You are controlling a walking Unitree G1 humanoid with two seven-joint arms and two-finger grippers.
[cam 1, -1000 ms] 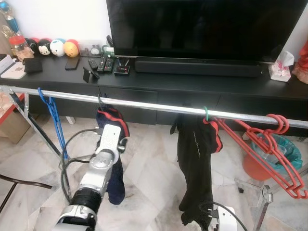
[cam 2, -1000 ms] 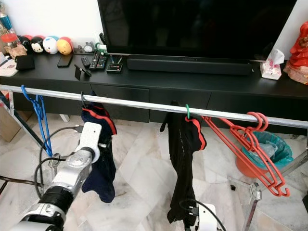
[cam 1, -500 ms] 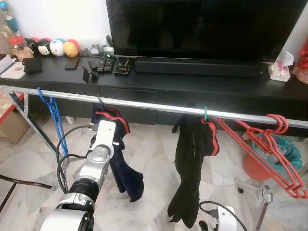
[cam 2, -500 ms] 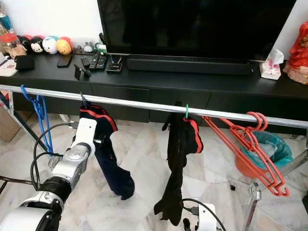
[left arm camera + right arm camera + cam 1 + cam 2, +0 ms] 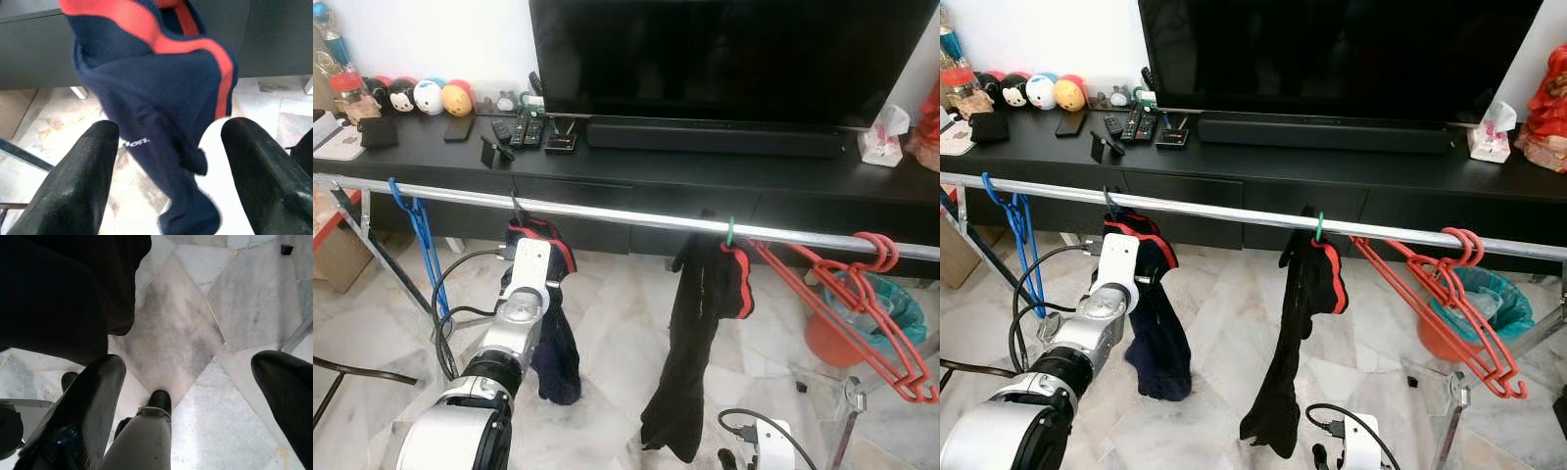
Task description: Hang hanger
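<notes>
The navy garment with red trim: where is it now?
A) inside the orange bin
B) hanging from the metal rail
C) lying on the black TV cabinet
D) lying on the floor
B: the navy garment hangs by its hanger from the metal rail, just beyond the open left gripper.

Navy garment (image 5: 553, 333) with red trim, red hangers (image 5: 862, 304), blue hanger (image 5: 423, 245)

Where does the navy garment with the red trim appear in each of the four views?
Left eye view: navy garment hangs from the rail, left of centre.
Right eye view: the same, by the left arm.
Left wrist view: upper centre, beyond the open left claw.
Right wrist view: absent.
Shared landmark: the rail.
</notes>
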